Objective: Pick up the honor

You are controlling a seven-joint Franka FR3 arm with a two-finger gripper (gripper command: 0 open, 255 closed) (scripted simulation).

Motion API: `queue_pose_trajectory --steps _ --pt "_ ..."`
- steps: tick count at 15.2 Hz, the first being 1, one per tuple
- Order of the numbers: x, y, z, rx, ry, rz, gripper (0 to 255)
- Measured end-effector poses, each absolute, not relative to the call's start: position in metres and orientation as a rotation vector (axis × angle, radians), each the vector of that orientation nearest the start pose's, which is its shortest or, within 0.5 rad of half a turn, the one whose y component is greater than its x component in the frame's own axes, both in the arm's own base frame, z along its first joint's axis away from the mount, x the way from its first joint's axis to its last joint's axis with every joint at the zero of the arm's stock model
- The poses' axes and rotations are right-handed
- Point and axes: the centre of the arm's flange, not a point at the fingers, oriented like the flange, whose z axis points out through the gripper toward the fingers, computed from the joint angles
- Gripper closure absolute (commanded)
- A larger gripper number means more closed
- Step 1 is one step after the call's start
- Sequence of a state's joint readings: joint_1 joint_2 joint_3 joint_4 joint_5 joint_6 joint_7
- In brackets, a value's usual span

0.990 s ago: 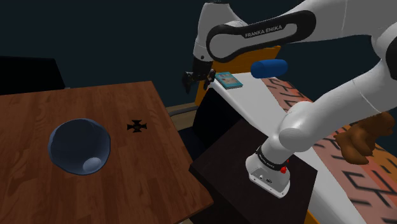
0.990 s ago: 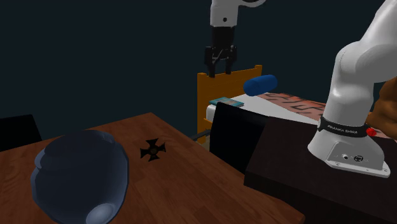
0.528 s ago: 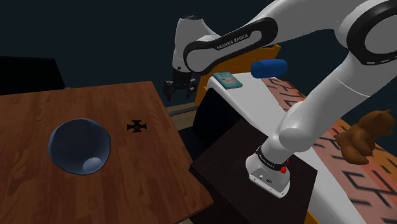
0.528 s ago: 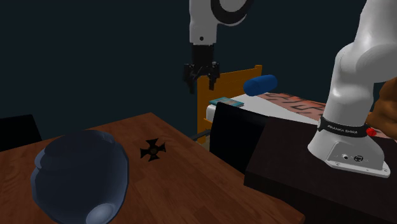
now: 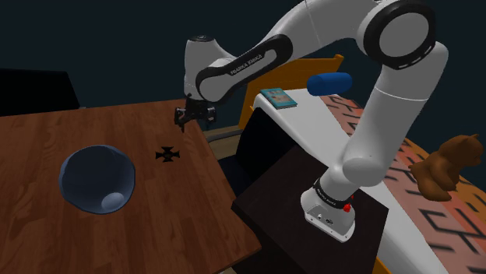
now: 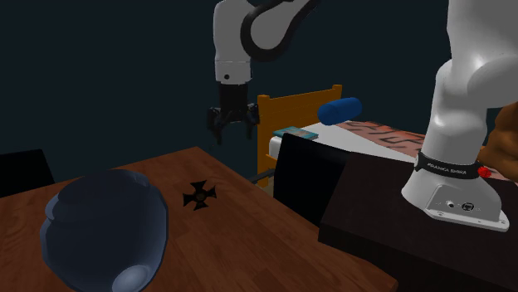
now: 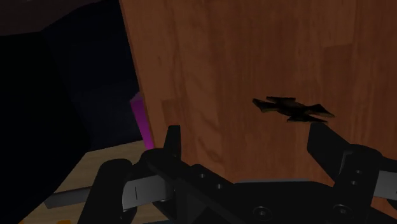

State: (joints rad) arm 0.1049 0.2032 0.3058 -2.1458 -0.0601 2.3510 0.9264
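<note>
With our gripper (image 5: 194,117) empty, fingers apart, above the wooden table's (image 5: 93,124) edge, we should centre over the black cross-shaped medal (image 5: 166,154) lying flat near the bluish bowl (image 5: 97,179), then descend low to pinch its thin arms.

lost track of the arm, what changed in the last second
The gripper swept from near the book to the shoulder view's left and downward. It now hangs over the table edge, short of the cross, fingers open, holding nothing. The cross, bowl, book and blue roll stayed put.
</note>
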Motion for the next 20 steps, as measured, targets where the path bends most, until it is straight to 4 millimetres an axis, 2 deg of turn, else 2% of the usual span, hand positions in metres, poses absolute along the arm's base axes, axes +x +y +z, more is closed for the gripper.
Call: queue_pose_trajectory --steps 6,10,18,19,20 --pt "0.571 0.266 0.266 -2.987 0.849 0.012 0" --pt "0.601 0.287 0.237 -2.96 0.912 0.02 0" --pt "0.607 0.291 0.196 -2.955 0.925 0.021 0" --pt "0.606 0.291 0.195 -2.955 0.924 0.021 255" --pt "0.605 0.291 0.194 -2.955 0.924 0.02 255"
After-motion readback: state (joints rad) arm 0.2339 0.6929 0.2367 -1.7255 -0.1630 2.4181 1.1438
